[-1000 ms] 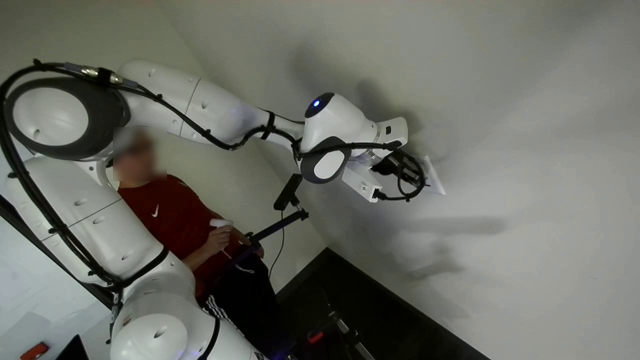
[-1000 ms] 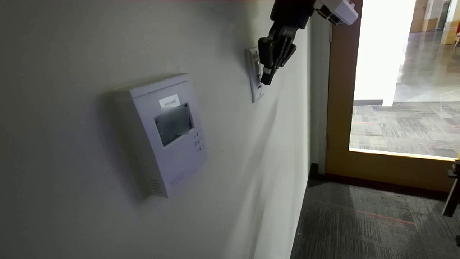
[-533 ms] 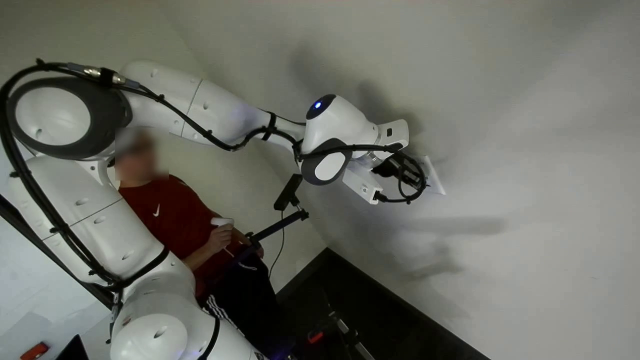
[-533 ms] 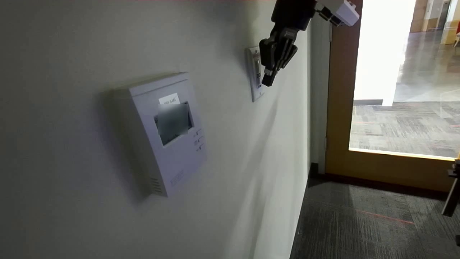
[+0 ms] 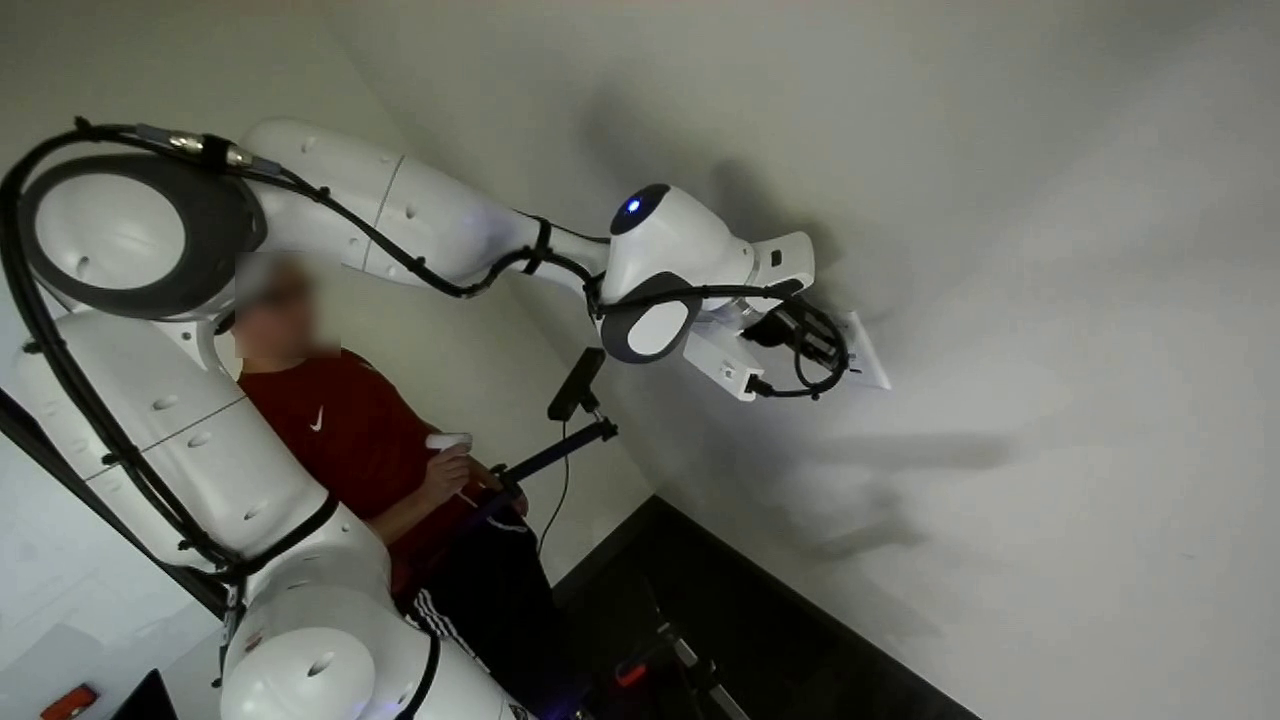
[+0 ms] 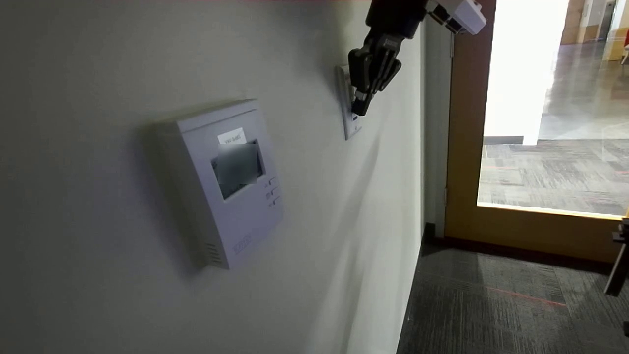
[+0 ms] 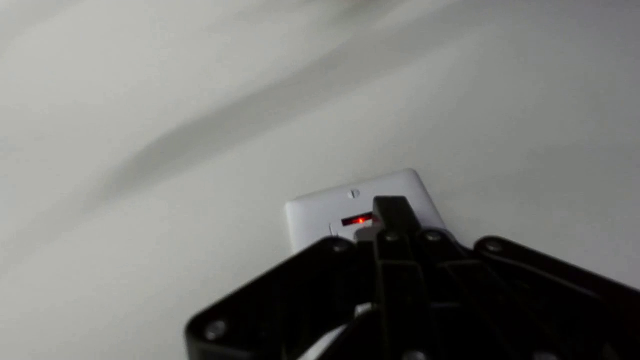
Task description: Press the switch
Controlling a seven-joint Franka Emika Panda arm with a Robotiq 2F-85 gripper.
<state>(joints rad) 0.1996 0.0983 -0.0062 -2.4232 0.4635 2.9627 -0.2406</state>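
Note:
The switch is a white wall plate with a screw and a dark slot glowing red in the wrist view. It also shows in both exterior views. My gripper is shut, its dark fingers together with nothing seen between them. In the wrist view the fingertips lie over the plate beside the red slot and hide the rest of its face. In an exterior view the fingertips overlap the plate's lower part, by the dark mark near its bottom. I cannot tell whether they touch it.
A white thermostat box with a small screen is on the same wall, nearer that camera. A wood-framed glass door stands beyond. A person in a red shirt stands behind the arm, near a camera on a stand.
Over the last half second the gripper has moved slightly toward the plate, and its fingertips now cover more of the plate. It has stayed shut.

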